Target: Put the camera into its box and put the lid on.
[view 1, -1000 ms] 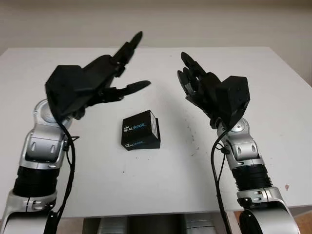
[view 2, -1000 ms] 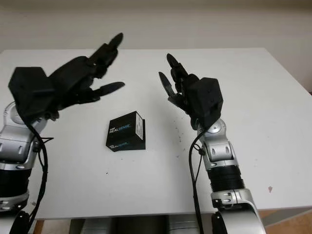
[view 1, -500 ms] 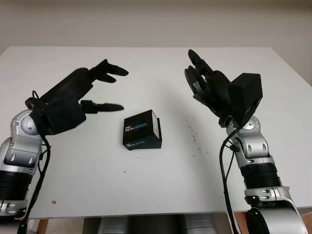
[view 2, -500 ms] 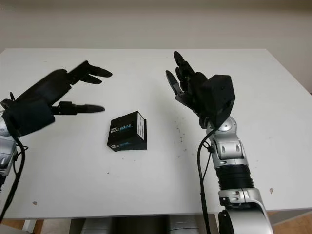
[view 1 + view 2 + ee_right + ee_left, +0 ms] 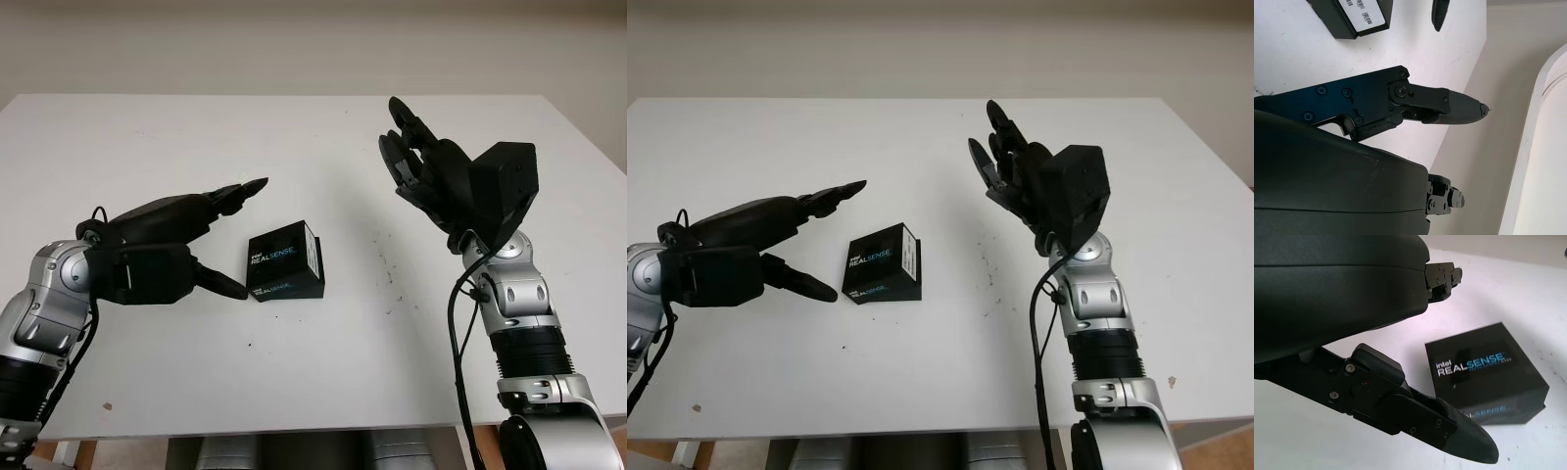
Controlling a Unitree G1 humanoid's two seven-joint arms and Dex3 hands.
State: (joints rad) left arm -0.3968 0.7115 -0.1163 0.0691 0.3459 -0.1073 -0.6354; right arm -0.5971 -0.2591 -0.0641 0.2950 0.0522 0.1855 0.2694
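Note:
A black box [image 5: 284, 261] printed "REALSENSE" lies closed near the middle of the white table [image 5: 294, 372]. My left hand [image 5: 251, 236] is open and low over the table just left of the box, with one finger above its top edge and one fingertip [image 5: 233, 290] by its lower left corner. In the left wrist view the box [image 5: 1488, 377] sits just past a finger [image 5: 1449, 431]. My right hand [image 5: 411, 157] is open, raised well above the table to the right of the box, palm facing left. The right wrist view catches the box's labelled end [image 5: 1349, 14].
The table's far edge meets a pale wall. Small dark specks [image 5: 389, 269] mark the tabletop right of the box. My two forearms rise from the near table edge on either side.
My left hand has come down from a raised pose to a lower one beside the box, fingers pointing at it. My right hand has drifted slightly right. The box has not moved.

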